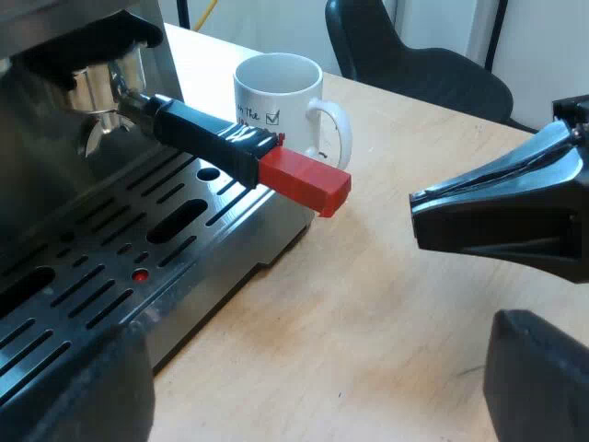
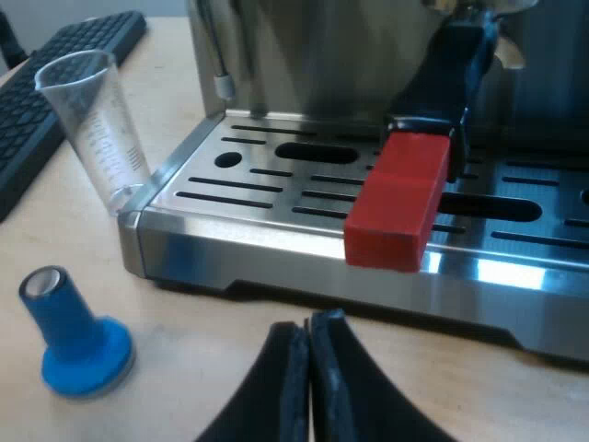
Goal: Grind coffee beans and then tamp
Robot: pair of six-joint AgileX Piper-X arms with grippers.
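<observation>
The metal holder (image 1: pixel 103 92) is locked into the espresso machine's front. Its dark handle (image 1: pixel 207 136) sticks out over the drip tray (image 1: pixel 101 276) and ends in a red block (image 1: pixel 304 180) (image 2: pixel 398 201). My left gripper (image 1: pixel 313 405) is open, its fingers (image 1: pixel 543 378) spread wide over the table near the tray's edge, with nothing between them. My right gripper (image 2: pixel 308 324) is shut and empty, its tips pointing at the red end from a short way off; it also shows as a black wedge (image 1: pixel 497 212) beyond the red block. A blue tamper (image 2: pixel 74 336) stands on the table by the tray's corner.
A white mug (image 1: pixel 281 101) stands on the table just behind the red end. A clear measuring glass (image 2: pixel 97 129) stands at the tray's corner, with a black keyboard (image 2: pixel 46 92) beyond it. A dark chair (image 1: pixel 414 55) sits past the table's edge.
</observation>
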